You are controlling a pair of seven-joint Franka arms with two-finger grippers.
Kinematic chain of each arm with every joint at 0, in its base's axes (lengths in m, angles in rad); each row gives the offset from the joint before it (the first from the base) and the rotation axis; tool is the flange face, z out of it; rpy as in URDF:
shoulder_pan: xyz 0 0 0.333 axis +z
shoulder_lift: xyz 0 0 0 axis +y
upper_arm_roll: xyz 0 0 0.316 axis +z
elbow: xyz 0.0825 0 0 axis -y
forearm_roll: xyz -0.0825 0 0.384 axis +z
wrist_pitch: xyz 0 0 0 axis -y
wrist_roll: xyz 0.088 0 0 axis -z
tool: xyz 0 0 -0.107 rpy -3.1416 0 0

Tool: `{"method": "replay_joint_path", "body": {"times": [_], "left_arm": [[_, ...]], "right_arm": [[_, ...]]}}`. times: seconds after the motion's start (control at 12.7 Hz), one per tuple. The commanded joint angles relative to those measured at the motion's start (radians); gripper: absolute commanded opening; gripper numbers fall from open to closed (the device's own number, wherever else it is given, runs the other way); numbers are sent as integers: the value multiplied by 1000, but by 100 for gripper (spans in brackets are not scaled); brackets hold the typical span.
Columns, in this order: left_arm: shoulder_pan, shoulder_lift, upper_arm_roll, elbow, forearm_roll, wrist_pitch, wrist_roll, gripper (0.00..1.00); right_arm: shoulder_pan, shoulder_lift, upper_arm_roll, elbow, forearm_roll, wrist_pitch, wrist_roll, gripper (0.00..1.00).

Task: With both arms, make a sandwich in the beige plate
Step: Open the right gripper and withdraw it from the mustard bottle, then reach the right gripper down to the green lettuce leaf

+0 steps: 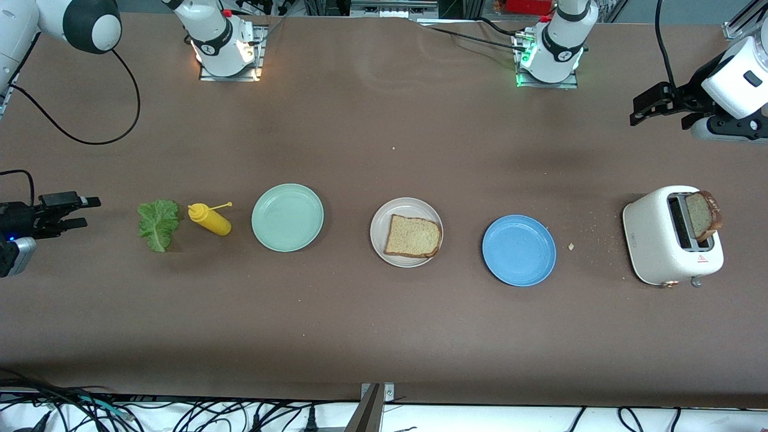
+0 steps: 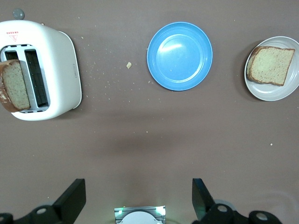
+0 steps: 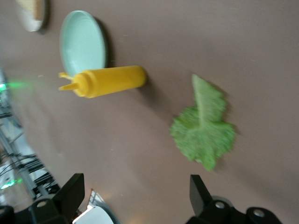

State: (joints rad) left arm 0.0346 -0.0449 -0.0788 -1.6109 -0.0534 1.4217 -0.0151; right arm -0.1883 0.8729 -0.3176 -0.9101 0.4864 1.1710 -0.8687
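the right pincer (image 1: 81, 213) is wide and empty beside the lettuce leaf (image 1: 159, 224), ready to pick it. the left pincer (image 1: 641, 112), wide too, waits near the toaster (image 1: 660, 243) holding the second slice (image 1: 699, 215). one bread slice (image 1: 413, 236) lies on the beige plate (image 1: 380, 231), mid worktop.

One bread slice (image 1: 413, 236) lies on the beige plate (image 1: 384, 217), midway between the open, empty grippers; the second slice (image 1: 702, 215) stands in the toaster (image 1: 651, 240) below the left gripper (image 1: 637, 114); the lettuce leaf (image 1: 158, 224) lies beside the right gripper (image 1: 84, 212)
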Motion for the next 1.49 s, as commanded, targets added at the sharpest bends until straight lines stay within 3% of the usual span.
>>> {"method": "replay_joint_path", "body": {"times": [0.0,0.94,1.26,1.41], "left_arm": [[4,2,-3,14,15,-4,-3,100],[4,3,-3,14,15,-4,0,100],[4,3,-3,14,15,-4,0,100],[4,3,-3,14,15,-4,0,100]], "right_arm": [[24,-9,0,2,-86,45,101,100],[119,1,6,-10,-325,258,344,100],[158,-12,11,-85,-365,338,499,100],[164,-75,26,-210,-399,437,574,100]]}}
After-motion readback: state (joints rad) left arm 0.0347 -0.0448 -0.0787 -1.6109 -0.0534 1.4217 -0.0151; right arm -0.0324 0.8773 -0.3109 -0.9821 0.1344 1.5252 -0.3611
